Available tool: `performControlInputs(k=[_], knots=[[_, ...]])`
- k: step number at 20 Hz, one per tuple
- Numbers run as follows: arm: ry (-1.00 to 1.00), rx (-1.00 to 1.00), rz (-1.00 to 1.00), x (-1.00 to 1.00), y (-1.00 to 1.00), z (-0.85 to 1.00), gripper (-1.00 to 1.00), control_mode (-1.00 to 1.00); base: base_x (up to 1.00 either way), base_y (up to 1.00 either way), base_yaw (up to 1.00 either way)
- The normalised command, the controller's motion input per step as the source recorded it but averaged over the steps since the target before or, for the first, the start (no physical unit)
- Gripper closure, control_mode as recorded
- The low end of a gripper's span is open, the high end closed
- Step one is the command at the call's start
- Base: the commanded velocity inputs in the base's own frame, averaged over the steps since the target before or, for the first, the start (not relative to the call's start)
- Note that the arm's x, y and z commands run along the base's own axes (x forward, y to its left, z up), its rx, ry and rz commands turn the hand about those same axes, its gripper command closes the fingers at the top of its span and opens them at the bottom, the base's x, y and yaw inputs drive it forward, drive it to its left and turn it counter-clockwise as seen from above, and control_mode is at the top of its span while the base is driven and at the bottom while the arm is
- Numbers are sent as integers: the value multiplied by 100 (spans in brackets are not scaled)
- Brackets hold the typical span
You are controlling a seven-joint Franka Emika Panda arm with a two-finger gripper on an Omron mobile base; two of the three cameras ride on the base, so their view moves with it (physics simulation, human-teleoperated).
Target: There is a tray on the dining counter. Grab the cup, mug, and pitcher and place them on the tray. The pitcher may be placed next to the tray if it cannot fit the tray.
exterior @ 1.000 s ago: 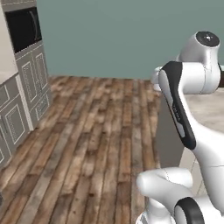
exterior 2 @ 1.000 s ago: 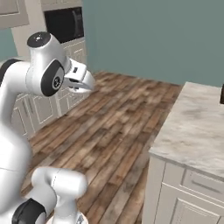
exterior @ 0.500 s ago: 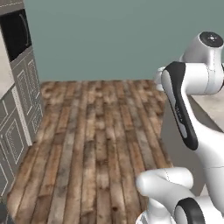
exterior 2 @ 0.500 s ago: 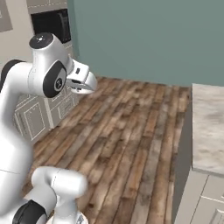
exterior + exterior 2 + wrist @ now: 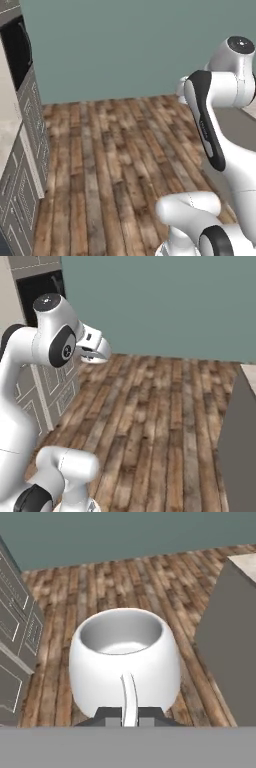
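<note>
- The gripper [image 5: 129,716] is clamped on the mug [image 5: 125,658], its two dark fingers pinching the thin handle between them at the bottom of the hand view.
- The mug sits upright in that grip, its round white-grey bowl open toward the camera, carried in the air above the wooden floor [image 5: 115,582].
- In the right base view the mug [image 5: 95,354] shows as a pale rim just under the white hand, held out in front of the arm at about shoulder height.
- Since a second ago the whole scene has slid sideways in both base views, so the base has turned or driven; the mug hangs in the same spot relative to the arm.
- In the left base view the grey panelled cabinets [image 5: 25,160] and the dark oven [image 5: 19,47] now crowd the left edge, closer than before.
- In the right base view the dining counter [image 5: 239,441] has shrunk to a dark side and a sliver of pale top at the right edge, where earlier its marbled top spread wide.
- The teal wall [image 5: 160,301] fills the background.
</note>
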Motion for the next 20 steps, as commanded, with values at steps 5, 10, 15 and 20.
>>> performControlInputs(k=[5, 10, 15, 20], knots=[[0, 0, 0, 0, 0, 0, 100, 100, 100, 85, -26], [0, 0, 0, 0, 0, 0, 100, 100, 100, 73, -26], [0, 0, 0, 0, 0, 0, 100, 100, 100, 51, -30], [0, 0, 0, 0, 0, 0, 100, 100, 100, 13, -48]])
